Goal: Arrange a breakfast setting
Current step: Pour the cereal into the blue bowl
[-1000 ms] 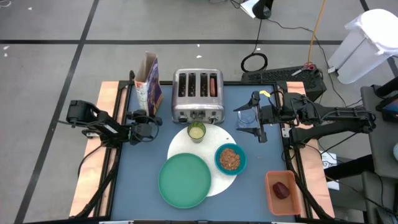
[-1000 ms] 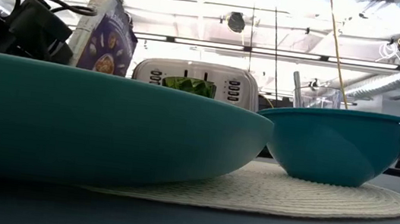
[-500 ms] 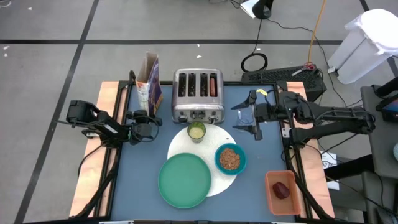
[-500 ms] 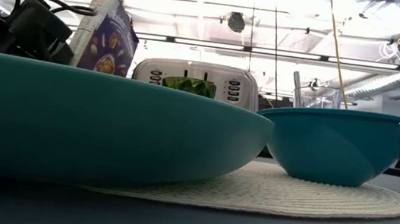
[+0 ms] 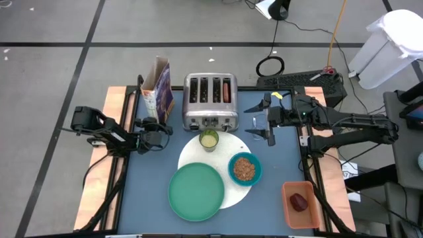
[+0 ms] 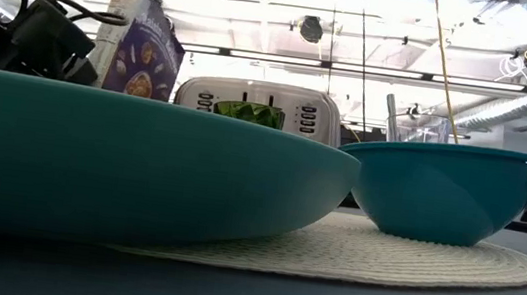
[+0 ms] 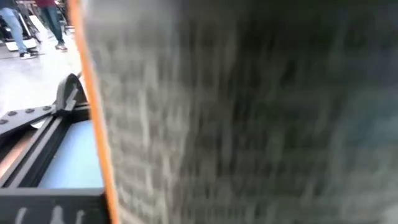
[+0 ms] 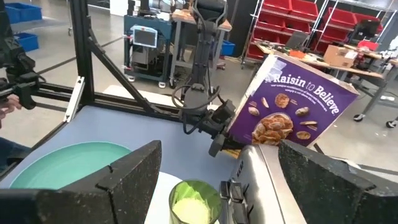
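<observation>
The purple cereal box (image 5: 160, 89) stands tilted at the far left beside the silver toaster (image 5: 210, 102), and my left gripper (image 5: 160, 129) is opening around its lower part. The white round mat (image 5: 190, 153) carries the green plate (image 5: 196, 192), the teal bowl (image 5: 244, 168) and the yellow-green cup (image 5: 209, 139). My right gripper (image 5: 255, 123) hovers open, right of the toaster, with nothing between its fingers. A clear glass (image 6: 419, 129) shows behind the bowl. The dark red fruit (image 5: 301, 201) lies in an orange tray. My left gripper is around the cereal box at its lower corner (image 8: 235, 135), on the side toward the table's near left. The fingers come in about level from the table's left. The box leans between them. The toaster and the plate hide its bottom edge.
The orange tray (image 5: 289, 211) sits at the near right corner. Something reddish-brown stands in one toaster slot (image 5: 227, 90). Black frame rails (image 5: 125, 158) run along both table sides. Bare blue tabletop lies at the near left (image 5: 142, 198) and right of the mat (image 5: 281, 165).
My right gripper has drifted a little toward the toaster and the table's far edge, staying open. The cereal box in my left gripper has tipped slightly more upright.
</observation>
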You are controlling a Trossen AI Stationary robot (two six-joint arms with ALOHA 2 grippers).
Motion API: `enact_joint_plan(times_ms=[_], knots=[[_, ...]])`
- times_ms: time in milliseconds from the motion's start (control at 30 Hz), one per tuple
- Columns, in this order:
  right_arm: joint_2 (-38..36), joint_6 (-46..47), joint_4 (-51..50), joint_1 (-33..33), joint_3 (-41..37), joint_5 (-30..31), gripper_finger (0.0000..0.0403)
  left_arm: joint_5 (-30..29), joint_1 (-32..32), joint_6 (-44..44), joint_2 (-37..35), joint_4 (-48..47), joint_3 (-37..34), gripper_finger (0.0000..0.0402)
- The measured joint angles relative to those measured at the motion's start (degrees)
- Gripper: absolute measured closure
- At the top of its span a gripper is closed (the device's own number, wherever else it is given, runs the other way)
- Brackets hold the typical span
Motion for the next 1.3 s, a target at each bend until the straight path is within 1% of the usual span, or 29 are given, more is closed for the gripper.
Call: enact_joint_plan(times_ms=[400,533,833,900,1133,1300], knots=[[0.94,0.02,0.02,0.01,0.0,0.0,0.0085,-0.8,-0.01,-0.5,-0.02,0.22,0.0,0.0137],[0.92,1.4,0.04,0.03,0.0,-0.02,0.0085,-0.93,-0.02,-0.48,-0.02,0.24,0.0,0.0102],[0.92,4.52,0.03,0.03,0.0,-0.02,0.0085,-1.32,-0.02,1.02,-0.04,0.34,0.02,0.0011],[0.92,4.54,0.04,0.03,0.0,-0.02,0.0085,-1.33,0.0,1.41,-0.04,0.35,0.02,0.0005],[0.92,4.55,0.03,0.03,0.0,-0.03,0.0085,-1.31,-0.01,2.06,-0.06,0.44,0.02,0.0006],[0.92,4.55,0.02,0.08,0.0,-0.02,0.0085,-1.28,-0.13,-0.96,-0.07,0.65,0.04,0.0007]])
